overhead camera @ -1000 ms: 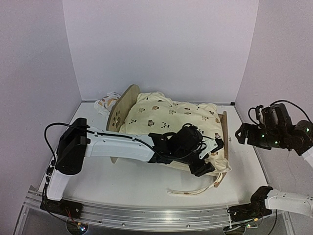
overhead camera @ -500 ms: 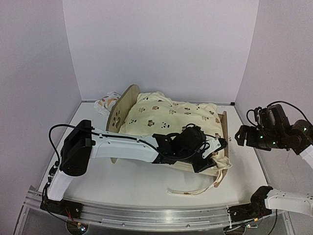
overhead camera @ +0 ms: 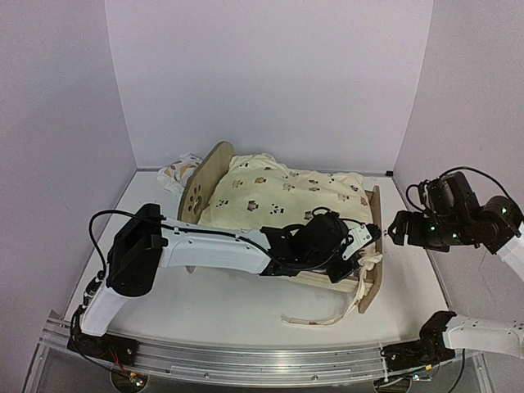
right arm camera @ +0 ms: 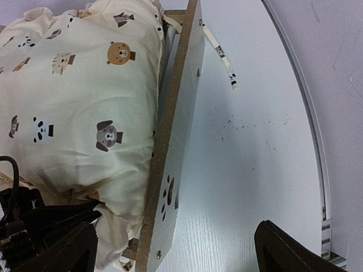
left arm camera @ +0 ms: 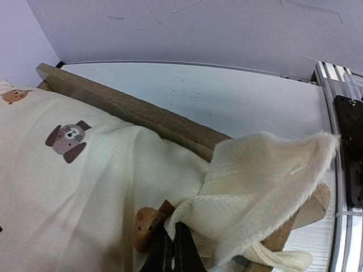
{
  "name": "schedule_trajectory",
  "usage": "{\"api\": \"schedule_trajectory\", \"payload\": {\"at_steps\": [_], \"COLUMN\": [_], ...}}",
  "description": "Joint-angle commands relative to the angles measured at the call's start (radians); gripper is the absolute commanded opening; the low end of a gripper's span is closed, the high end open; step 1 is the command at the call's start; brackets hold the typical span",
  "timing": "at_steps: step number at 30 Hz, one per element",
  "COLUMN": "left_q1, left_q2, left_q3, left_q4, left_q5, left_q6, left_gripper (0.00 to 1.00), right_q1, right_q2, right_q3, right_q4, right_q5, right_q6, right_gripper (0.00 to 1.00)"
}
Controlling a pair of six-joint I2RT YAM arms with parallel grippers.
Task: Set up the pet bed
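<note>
Bottom centre, left wrist view: left jaws pinch the quilt; right jaws gape, their view showing the pet bed with paw cutouts.

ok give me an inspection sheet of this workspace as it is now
surface: white table, a few dark specks near its right end
job's things: pet bed upright, covered by cream animal-print quilt
clutter: small pillow behind the headboard; fabric strap lying on the table in front of the bed
grippers: left gripper shut on the quilt's near right corner; right gripper open, empty, right of the bed
cables: black cables looped along both arms
surroundings: plain pale walls; metal rail at the near edge
</note>
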Motion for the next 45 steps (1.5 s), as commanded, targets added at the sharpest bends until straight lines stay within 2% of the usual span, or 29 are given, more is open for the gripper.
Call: {"api": "schedule_trajectory", "payload": {"at_steps": [1,5,9,11,15,21,29,37,40,45], "left_q1": [0.050,0.099,0.145,0.160,0.170,0.173,0.174,0.175,0.176,0.176], "left_q2": [-0.109,-0.170,-0.218,-0.232,-0.252,-0.274,-0.285,-0.297,-0.303,-0.306], "left_q3": [0.009,0.000,0.008,0.027,0.050,0.031,0.009,-0.010,-0.014,-0.023], "left_q4": [0.055,0.055,0.055,0.045,0.033,0.036,0.041,0.050,0.051,0.050], "left_q5": [-0.129,-0.140,-0.126,-0.116,-0.107,-0.110,-0.109,-0.111,-0.112,-0.113], "left_q6": [-0.024,-0.047,-0.068,-0.073,-0.067,-0.066,-0.065,-0.066,-0.066,-0.067], "left_gripper": [0.00,0.00,0.00,0.00,0.00,0.00,0.00,0.00,0.00,0.00], "right_q1": [0.004,0.004,0.005,0.005,0.006,0.014,0.032,0.042,0.042,0.044], "right_q2": [0.047,0.080,0.107,0.117,0.151,0.246,0.304,0.340,0.330,0.301], "right_q3": [0.067,0.064,0.046,0.025,-0.030,-0.079,-0.108,-0.135,-0.143,-0.157], "right_q4": [0.025,0.084,0.171,0.219,0.331,0.461,0.515,0.548,0.551,0.554], "right_q5": [-0.136,-0.370,-0.573,-0.619,-0.674,-0.684,-0.624,-0.630,-0.625,-0.610], "right_q6": [-0.030,-0.051,-0.045,-0.034,-0.030,-0.043,-0.053,-0.051,-0.051,-0.053], "right_gripper": [0.95,0.89,0.73,0.66,0.62,0.62,0.51,0.27,0.15,0.02]}}
